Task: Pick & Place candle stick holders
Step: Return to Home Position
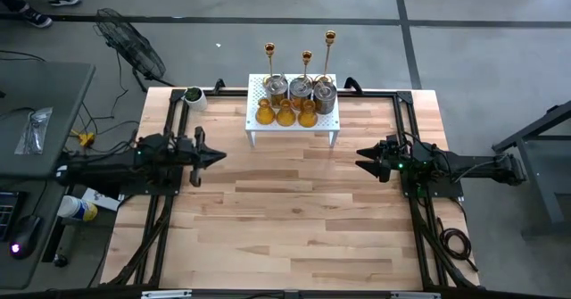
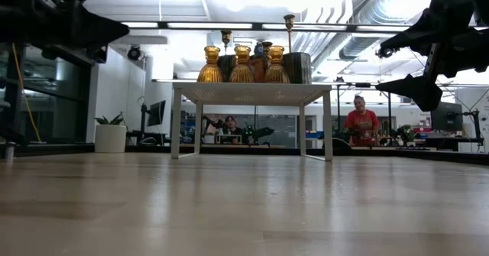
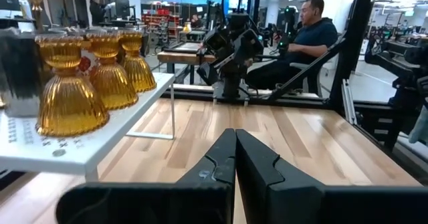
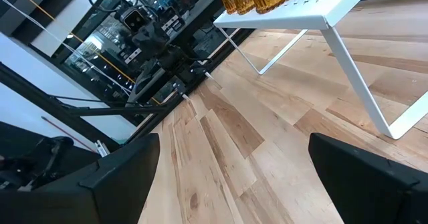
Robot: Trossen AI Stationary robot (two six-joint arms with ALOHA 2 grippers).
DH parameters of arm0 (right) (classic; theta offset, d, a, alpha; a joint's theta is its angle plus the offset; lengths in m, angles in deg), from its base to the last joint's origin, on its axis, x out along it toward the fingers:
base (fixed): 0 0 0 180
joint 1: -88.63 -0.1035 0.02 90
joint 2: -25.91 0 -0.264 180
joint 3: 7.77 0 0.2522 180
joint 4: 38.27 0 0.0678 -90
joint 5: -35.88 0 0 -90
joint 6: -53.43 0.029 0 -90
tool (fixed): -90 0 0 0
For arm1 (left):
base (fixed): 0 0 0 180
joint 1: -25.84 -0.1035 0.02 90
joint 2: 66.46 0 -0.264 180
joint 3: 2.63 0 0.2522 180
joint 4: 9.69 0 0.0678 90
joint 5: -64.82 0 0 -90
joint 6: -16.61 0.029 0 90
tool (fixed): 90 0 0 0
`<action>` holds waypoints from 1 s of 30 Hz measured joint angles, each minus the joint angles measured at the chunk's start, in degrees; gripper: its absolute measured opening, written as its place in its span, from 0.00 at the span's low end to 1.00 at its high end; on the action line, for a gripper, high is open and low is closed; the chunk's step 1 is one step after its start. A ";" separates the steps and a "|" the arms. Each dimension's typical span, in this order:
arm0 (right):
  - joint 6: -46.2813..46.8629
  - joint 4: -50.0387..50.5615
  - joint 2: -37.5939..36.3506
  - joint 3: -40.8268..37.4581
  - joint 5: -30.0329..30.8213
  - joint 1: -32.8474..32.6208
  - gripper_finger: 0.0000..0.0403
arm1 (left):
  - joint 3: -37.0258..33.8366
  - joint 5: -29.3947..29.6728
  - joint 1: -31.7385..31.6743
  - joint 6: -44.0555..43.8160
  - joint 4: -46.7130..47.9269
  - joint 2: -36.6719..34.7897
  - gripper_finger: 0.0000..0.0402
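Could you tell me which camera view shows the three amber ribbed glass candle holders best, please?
The left wrist view: the three amber ribbed glass candle holders stand close up on the white perforated rack. The high view shows only their orange tops, the low view distant side profiles, the right wrist view just their bases.

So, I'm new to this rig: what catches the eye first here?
A white perforated rack at the far middle of the table, crowded with amber glass holders in front, silver cups mid-row, gold sticks behind. The left gripper, shut, and right gripper, open, face each other across the table.
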 joint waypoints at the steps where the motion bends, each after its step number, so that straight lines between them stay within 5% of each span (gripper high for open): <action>1: 0.00 -0.01 0.00 -0.02 0.00 -0.01 0.93 | -0.01 0.05 0.00 -0.02 1.59 -1.24 0.00; 11: 0.00 -0.01 0.00 0.00 -0.01 -0.01 0.93 | -0.05 3.67 0.00 -0.01 8.70 -4.97 0.00; 18: 0.00 -0.02 0.01 0.00 -0.03 0.01 0.93 | -4.92 2.31 0.12 -5.99 6.02 -7.63 0.00; 25: 0.00 0.00 0.02 0.00 0.00 0.01 0.93 | -5.19 7.35 1.53 -2.00 5.37 -7.74 0.00; 30: 0.00 0.00 0.02 0.00 -0.02 -0.01 0.93 | -5.28 4.87 1.55 -1.92 5.75 -7.70 0.01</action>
